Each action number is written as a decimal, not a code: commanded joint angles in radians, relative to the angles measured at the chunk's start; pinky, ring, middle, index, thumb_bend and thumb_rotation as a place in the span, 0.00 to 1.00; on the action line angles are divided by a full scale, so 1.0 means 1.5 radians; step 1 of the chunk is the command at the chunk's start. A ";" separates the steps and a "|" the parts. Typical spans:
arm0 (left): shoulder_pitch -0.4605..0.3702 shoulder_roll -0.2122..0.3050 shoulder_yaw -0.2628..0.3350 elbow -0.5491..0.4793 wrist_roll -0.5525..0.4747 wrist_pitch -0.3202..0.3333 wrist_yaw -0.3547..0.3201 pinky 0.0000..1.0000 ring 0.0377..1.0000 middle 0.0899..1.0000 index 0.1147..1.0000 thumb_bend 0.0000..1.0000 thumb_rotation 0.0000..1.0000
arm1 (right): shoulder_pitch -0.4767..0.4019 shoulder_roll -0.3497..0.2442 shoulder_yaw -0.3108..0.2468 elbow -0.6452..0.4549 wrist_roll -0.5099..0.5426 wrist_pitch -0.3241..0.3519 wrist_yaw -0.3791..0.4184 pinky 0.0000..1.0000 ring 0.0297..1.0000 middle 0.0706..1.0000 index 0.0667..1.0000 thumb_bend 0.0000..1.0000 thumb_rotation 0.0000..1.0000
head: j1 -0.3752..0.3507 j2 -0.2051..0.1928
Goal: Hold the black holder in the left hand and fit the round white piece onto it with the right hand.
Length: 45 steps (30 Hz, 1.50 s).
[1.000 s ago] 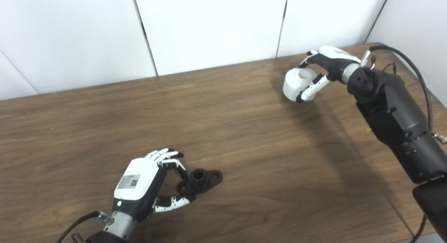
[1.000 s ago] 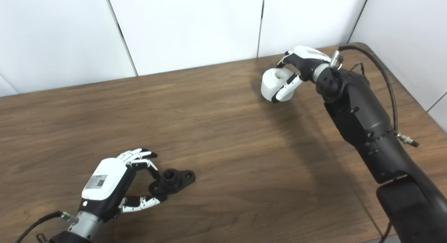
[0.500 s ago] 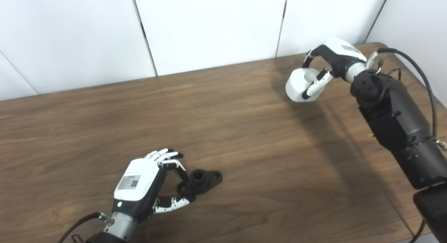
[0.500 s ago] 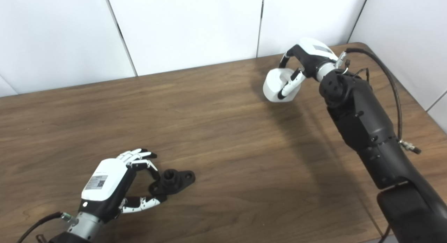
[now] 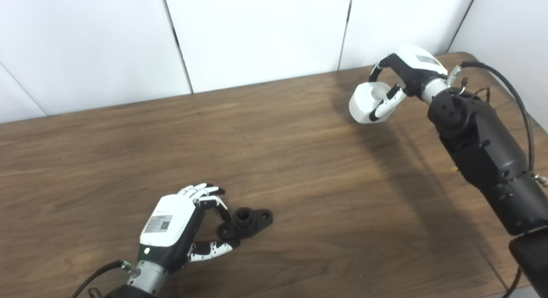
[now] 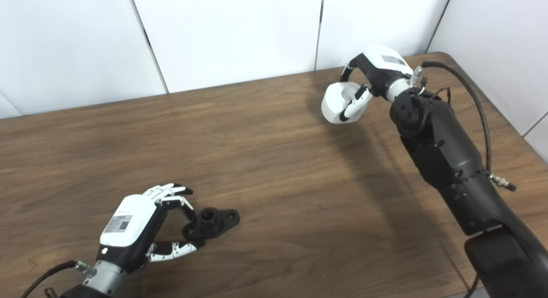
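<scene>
Right robot hand [image 5: 400, 81], far right of wooden surface [image 5: 299, 169], was closed w/ fingers and thumb around round white piece [image 5: 367, 103]; piece tilted, recessed face up toward cam, apparently raised above surface, shadow cast below. Black forearm w/ cable running back toward lower right corner.

Left robot hand [image 5: 184, 223], near front edge, was half-curled beside black holder [image 5: 246, 222]: fingertips [image 5: 218, 204] at holder's near end, thumb [image 5: 214, 248] reaching under its left side. Couldn't tell if actually gripped or only touched; holder lay flat on surface, short round post up, flange w/ hole pointing right. Holder and white piece well apart, opposite sides of surface. White panelled wall [image 5: 257, 32] behind.
</scene>
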 commanded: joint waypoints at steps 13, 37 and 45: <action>0.007 -0.017 -0.028 0.015 0.038 0.010 -0.033 0.87 0.86 0.79 0.42 0.52 0.05 | -0.042 -0.078 0.044 -0.273 -0.028 0.033 0.203 1.00 0.93 0.81 0.45 0.52 0.14 | 0.029 -0.001; -0.010 -0.084 -0.070 0.038 0.098 0.037 -0.021 0.86 0.86 0.79 0.42 0.52 0.05 | -0.068 0.070 0.030 -0.517 -0.059 0.064 0.523 0.94 0.88 0.77 0.45 0.52 0.14 | 0.135 0.025; -0.012 -0.092 -0.073 0.045 0.106 0.038 -0.011 0.86 0.86 0.78 0.42 0.52 0.05 | -0.063 0.118 0.074 -0.515 -0.077 0.060 0.523 0.95 0.89 0.77 0.45 0.52 0.14 | 0.135 0.028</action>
